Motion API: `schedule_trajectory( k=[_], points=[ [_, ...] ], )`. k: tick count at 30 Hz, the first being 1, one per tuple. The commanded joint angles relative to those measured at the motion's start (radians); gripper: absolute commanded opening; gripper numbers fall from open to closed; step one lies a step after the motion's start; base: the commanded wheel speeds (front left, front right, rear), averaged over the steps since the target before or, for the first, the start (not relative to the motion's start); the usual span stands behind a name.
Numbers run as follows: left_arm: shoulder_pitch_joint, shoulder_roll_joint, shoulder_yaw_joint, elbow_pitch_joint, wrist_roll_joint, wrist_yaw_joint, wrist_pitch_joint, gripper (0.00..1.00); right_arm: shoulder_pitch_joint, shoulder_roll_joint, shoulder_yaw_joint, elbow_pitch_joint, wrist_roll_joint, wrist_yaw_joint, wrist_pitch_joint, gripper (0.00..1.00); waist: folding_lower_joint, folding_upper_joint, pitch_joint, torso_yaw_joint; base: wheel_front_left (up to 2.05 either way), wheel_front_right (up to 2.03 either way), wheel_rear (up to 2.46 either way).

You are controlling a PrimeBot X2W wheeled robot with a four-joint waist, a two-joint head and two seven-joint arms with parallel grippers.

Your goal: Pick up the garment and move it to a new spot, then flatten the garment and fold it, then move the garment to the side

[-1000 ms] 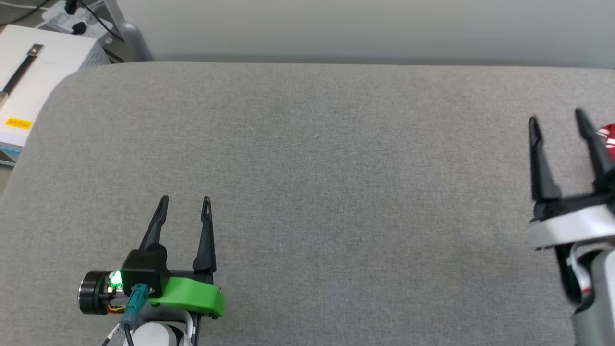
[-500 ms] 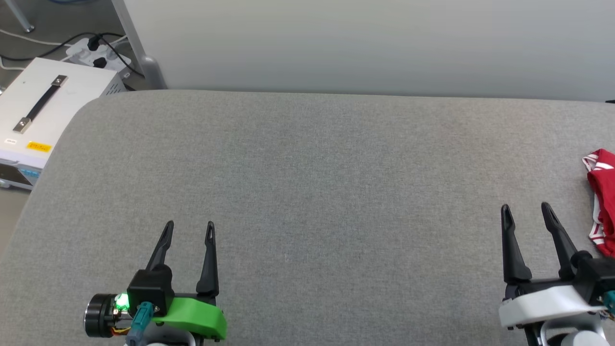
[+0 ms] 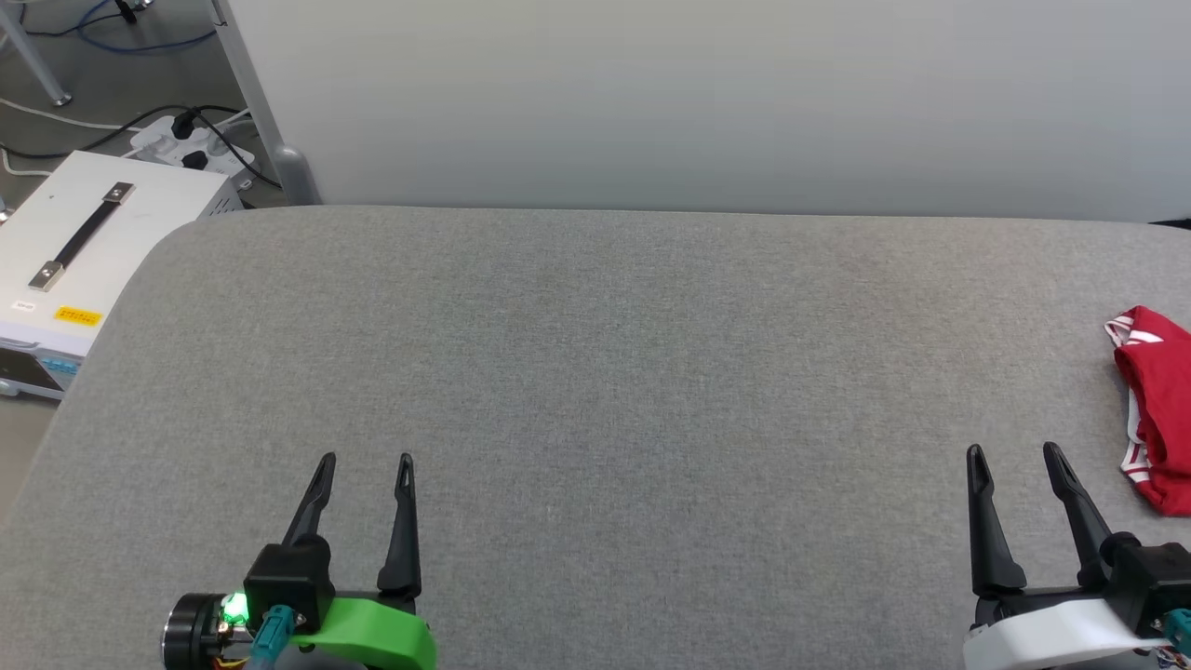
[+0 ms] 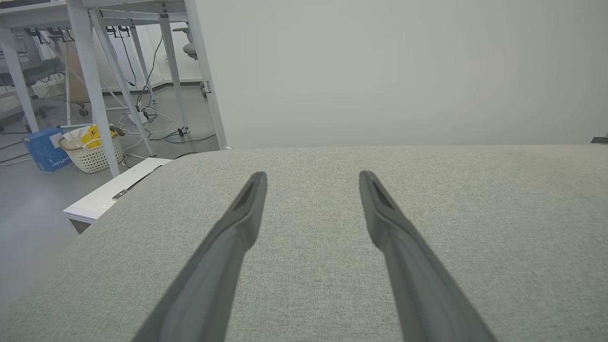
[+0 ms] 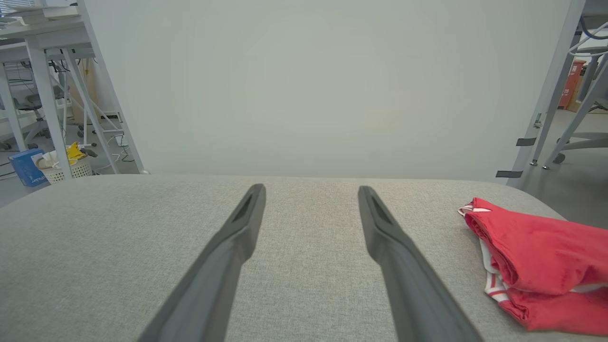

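Note:
The garment (image 3: 1158,409) is a red folded bundle with red-and-white striped trim, lying at the far right edge of the grey padded table (image 3: 614,372). In the right wrist view the garment (image 5: 536,261) lies on the table to the right of my fingers. My right gripper (image 3: 1012,453) stands open near the table's front right, a little left of the garment and apart from it, holding nothing. At the front left my left gripper (image 3: 366,460) is open too, over bare table. In the left wrist view the left gripper (image 4: 311,175) has nothing between its fingers.
A pale wall runs behind the table's far edge. Off the table's far left corner stand a white box with a black handle (image 3: 84,242) and a power strip with cables (image 3: 181,140). Table legs and a white basket (image 4: 92,152) are on the floor to the left.
The head camera tilted up, so the whole picture slid down. My right gripper drew back from beside the garment toward the front edge, still open. The left gripper stays as it was.

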Motion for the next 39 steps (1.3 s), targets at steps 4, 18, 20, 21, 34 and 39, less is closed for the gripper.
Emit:
schedule_trajectory(
  k=[4, 18, 20, 21, 34, 39],
  points=[
    [0.018, -0.006, 0.002, -0.003, -0.006, -0.007, -0.006, 1.00, 0.012, 0.002, 0.008, 0.004, 0.003, -0.001, -0.005, 1.00, 0.0001, 0.0000, -0.001, 0.000, 0.00, 0.00, 0.00],
    [-0.001, -0.001, 0.002, 0.000, 0.001, -0.001, 0.004, 0.00, 0.002, 0.001, 0.014, 0.008, -0.001, 0.000, 0.004, 0.00, 0.0001, 0.0000, 0.002, -0.001, 0.00, 0.00, 0.00],
    [-0.002, -0.001, 0.002, -0.001, 0.001, 0.000, 0.008, 0.00, 0.000, 0.001, 0.015, 0.008, -0.003, 0.000, 0.008, 0.00, 0.0001, 0.0000, 0.002, -0.002, 0.00, 0.00, 0.00],
    [-0.002, -0.001, 0.003, -0.002, 0.002, 0.000, 0.010, 0.00, -0.001, 0.001, 0.016, 0.008, -0.004, 0.000, 0.010, 0.00, 0.0001, 0.0000, 0.002, -0.002, 0.00, 0.00, 0.00],
    [-0.008, -0.002, 0.005, -0.011, 0.006, 0.003, 0.036, 0.00, -0.013, 0.001, 0.021, 0.010, -0.016, 0.000, 0.036, 0.00, 0.0001, 0.0000, 0.002, -0.007, 0.00, 0.00, 0.00],
    [-0.011, -0.003, 0.006, -0.014, 0.008, 0.005, 0.046, 0.00, -0.017, 0.001, 0.023, 0.011, -0.021, 0.000, 0.047, 0.00, 0.0001, 0.0000, 0.002, -0.008, 0.00, 0.00, 0.00]
  ],
)
